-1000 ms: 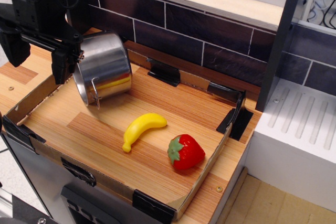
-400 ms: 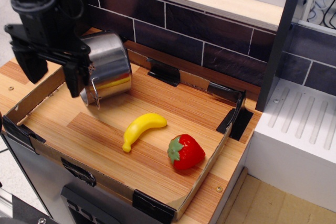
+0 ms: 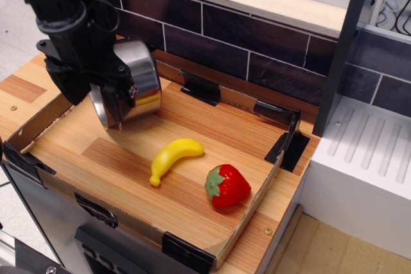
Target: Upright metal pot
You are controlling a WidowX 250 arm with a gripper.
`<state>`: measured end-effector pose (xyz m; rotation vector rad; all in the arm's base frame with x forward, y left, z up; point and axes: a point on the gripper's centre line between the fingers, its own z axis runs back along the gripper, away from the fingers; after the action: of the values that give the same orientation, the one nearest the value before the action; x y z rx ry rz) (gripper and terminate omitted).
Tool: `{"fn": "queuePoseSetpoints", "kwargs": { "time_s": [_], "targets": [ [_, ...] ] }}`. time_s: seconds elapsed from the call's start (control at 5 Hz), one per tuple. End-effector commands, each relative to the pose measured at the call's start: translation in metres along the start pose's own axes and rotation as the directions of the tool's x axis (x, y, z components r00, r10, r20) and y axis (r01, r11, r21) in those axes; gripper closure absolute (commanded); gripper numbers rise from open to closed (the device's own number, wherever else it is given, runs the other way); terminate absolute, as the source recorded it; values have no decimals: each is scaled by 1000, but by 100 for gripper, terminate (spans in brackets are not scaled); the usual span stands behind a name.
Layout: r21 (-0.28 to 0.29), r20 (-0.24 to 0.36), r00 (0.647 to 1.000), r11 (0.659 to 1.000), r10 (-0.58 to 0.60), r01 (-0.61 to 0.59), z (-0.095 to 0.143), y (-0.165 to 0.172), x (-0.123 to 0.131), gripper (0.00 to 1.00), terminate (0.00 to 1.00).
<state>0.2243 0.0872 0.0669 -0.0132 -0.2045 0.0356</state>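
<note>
Shiny stainless-steel cylindrical metal pot (image 3: 142,81) lies tipped on the wooden table (image 3: 212,129), black gripper (image 3: 114,97) at its rim for righting, jaw state unclear.

metal pot (image 3: 142,81) | shiny steel cylinder; lying on its side, tilted; tray's back-left corner; partly hidden

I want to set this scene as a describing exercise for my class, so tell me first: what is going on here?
A black robot arm is working at a metal pot lying tipped on its side at the back left of a shallow wooden tray. Its gripper covers the pot's open end, so whether it grips the rim cannot be told. The pot is not yet upright. A toy banana and a toy strawberry lie untouched nearer the front.
</note>
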Motion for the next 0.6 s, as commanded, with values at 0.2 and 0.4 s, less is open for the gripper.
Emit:
{"fn": "queuePoseSetpoints", "kwargs": {
  "time_s": [0.2, 0.4],
  "targets": [
    [9, 117, 993, 1000, -13, 12, -9, -2, 15, 0, 0],
    [28, 106, 994, 1000, -17, 14, -19, -1, 16, 0, 0]
  ]
}}
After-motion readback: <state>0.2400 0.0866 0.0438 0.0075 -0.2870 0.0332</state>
